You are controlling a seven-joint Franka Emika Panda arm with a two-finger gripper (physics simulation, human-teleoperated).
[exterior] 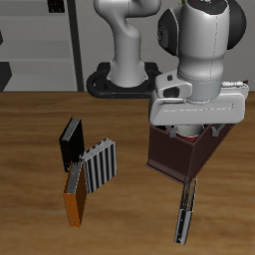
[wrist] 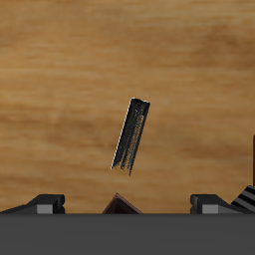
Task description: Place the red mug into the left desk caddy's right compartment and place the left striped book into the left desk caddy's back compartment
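Gripper mine, jaws open — above left desk caddy; left striped book lies frontward, long axis pointing roughly toward me.

Simulated office or study setting, rendered. Evidence: wooden worktop with plank grain; dark brown desk caddy; books on worktop: black book, striped book, orange book; second striped book nearer front edge. Grey shelving unit behind. Robot arm base mounted at back.

Dark brown caddy, striped book, orange book, black book.
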